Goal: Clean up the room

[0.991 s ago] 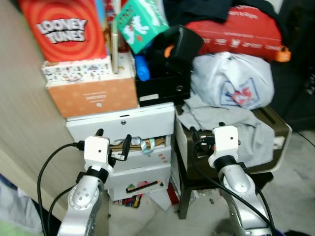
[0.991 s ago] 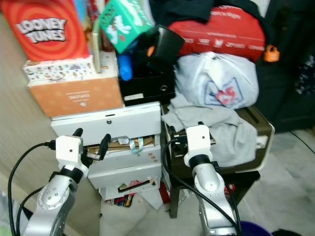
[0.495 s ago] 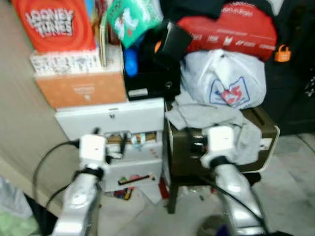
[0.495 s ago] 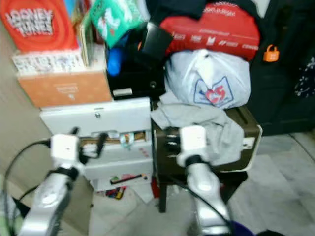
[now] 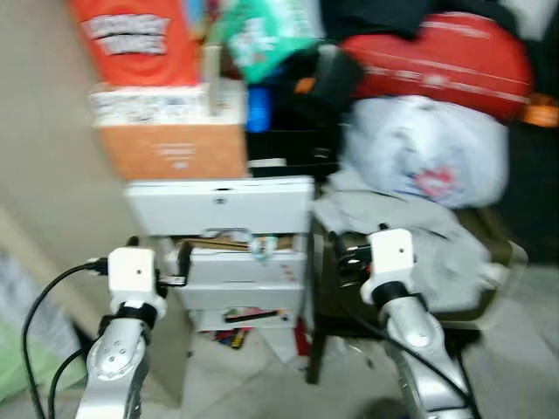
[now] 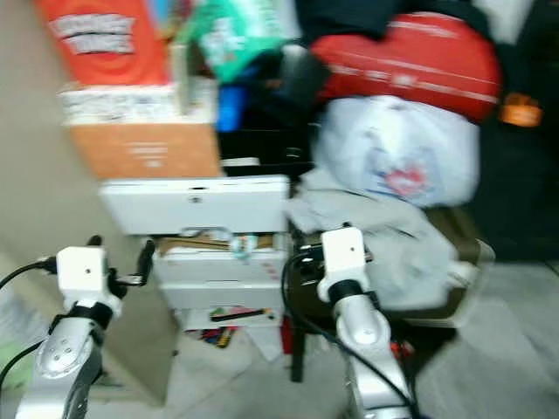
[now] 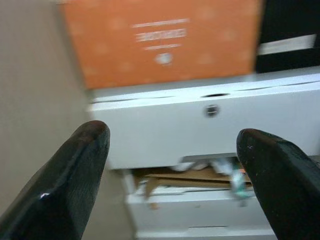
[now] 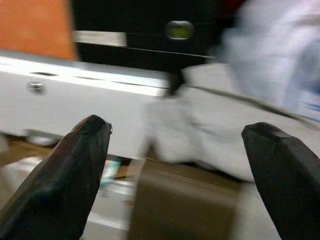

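Grey cloth (image 5: 410,229) draped over the brown case lay ahead of the right gripper (image 8: 175,165), nearer than the left gripper (image 7: 170,175); both jaws spread, empty

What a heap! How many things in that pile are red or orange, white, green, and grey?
Red or orange: 3 (poster box, orange box, red bag)
White: 2 (drawer unit, plastic bag)
Green: 1 (packet)
Grey: 1 (cloth)
Total: 7

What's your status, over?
Left claw open, empty. Right claw open, empty. White drawer unit ahead, stuffed. Grey cloth draped over brown case.
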Controlling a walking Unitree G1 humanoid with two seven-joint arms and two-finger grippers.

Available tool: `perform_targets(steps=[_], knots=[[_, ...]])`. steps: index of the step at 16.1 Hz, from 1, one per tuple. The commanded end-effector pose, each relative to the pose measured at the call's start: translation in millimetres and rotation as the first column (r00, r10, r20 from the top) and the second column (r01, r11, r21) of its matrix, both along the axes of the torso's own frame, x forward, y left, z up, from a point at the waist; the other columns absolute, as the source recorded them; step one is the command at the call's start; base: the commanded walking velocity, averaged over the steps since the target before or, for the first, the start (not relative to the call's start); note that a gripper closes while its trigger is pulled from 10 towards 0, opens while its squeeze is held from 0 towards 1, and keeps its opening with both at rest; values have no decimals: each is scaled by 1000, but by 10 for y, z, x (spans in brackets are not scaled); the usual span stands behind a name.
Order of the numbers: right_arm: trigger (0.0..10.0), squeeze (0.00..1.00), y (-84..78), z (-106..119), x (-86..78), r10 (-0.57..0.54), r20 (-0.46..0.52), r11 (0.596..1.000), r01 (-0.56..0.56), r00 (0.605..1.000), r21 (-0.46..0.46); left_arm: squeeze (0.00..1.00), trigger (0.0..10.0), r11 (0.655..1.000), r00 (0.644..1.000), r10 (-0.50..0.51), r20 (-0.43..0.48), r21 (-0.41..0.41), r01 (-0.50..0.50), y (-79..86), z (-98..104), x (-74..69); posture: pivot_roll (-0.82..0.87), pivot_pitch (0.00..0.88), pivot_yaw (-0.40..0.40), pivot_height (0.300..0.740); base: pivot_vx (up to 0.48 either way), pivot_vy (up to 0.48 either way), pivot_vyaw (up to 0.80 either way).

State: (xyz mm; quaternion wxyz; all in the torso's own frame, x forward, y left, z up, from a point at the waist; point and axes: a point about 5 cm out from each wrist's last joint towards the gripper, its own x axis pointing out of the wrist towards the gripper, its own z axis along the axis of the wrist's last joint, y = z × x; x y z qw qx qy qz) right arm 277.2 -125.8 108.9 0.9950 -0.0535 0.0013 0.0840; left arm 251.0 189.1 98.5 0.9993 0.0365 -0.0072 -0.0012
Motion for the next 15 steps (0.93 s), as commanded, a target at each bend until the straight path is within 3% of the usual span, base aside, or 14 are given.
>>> perform_targets(steps=[1,7,12,15], knots=[[10000,0,17,26,-3,15,7,1000,-15,1000,-2,0,10000,1000,1000,-22,12,-6,22,-49,16,10,-8,13,26,740,0,0,794],[10000,0,29,16,9,24,-3,1000,-24,1000,1,0,10000,998,998,-62,19,-31,63,-126,30,20,-12,21,23,740,0,0,793],[10000,0,-20,-164,-33,4,-98,1000,-2,995,21,0,10000,999,998,-31,-51,3,32,15,-132,-37,-11,21,22,740,0,0,786],[10000,0,-83,-168,-14,-2,-104,1000,4,995,15,0,10000,998,996,48,-74,46,-44,193,-186,-59,-13,15,21,740,0,0,656]])
